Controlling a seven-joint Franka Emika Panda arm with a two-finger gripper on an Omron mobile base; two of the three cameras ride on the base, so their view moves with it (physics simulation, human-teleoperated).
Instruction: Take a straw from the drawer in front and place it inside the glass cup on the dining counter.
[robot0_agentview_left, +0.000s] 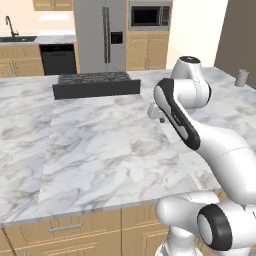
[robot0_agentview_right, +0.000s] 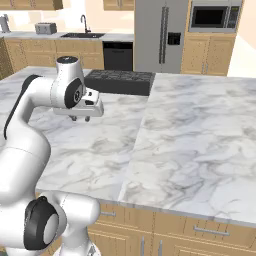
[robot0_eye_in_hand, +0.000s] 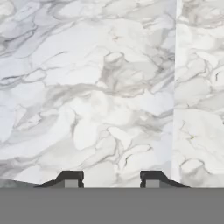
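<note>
Left base view: the claw (robot0_agentview_left: 161, 119) hangs empty above the desk (robot0_agentview_left: 100, 145), likely parked before reaching down; the glass cup (robot0_agentview_left: 242, 78) stands upright well off to its far right. Right base view: closed drawer fronts (robot0_agentview_right: 210, 231) sit below it. Hand view: fingertips (robot0_eye_in_hand: 70, 178) parted over bare marble. Straw unseen, so its axis can't be told.

Bare dining counter (robot0_agentview_left: 100, 145) under the claw (robot0_agentview_right: 81, 119), black cooktop (robot0_agentview_left: 95, 84) blocking beyond, glass cup (robot0_agentview_left: 242, 77) far right
</note>
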